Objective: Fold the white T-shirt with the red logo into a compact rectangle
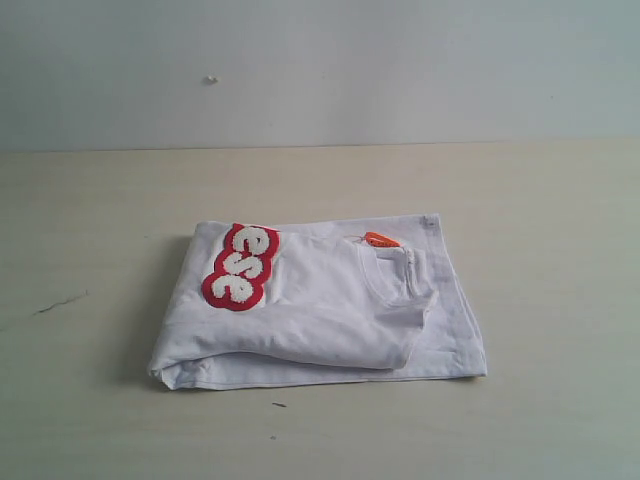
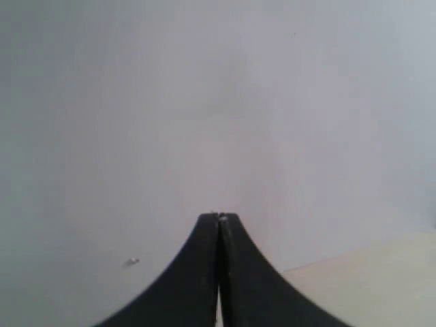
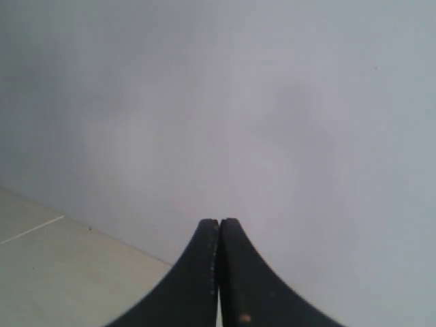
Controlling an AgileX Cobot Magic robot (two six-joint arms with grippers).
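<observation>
The white T-shirt (image 1: 320, 310) lies folded into a rough rectangle in the middle of the table in the exterior view. Its red-and-white chest patch (image 1: 241, 266) faces up near the left fold, and the orange neck tag (image 1: 379, 240) shows by the ribbed collar (image 1: 400, 275). Neither arm appears in the exterior view. In the left wrist view my left gripper (image 2: 219, 216) is shut with nothing between its black fingers, facing the grey wall. My right gripper (image 3: 219, 221) in the right wrist view is likewise shut and empty, facing the wall.
The pale wooden table (image 1: 540, 200) stretches around the shirt, with a dark scratch (image 1: 60, 302) at the left and a small speck (image 1: 278, 405) in front. A grey wall (image 1: 320, 70) rises behind. Parts of the table show in both wrist views (image 2: 381, 279) (image 3: 54, 272).
</observation>
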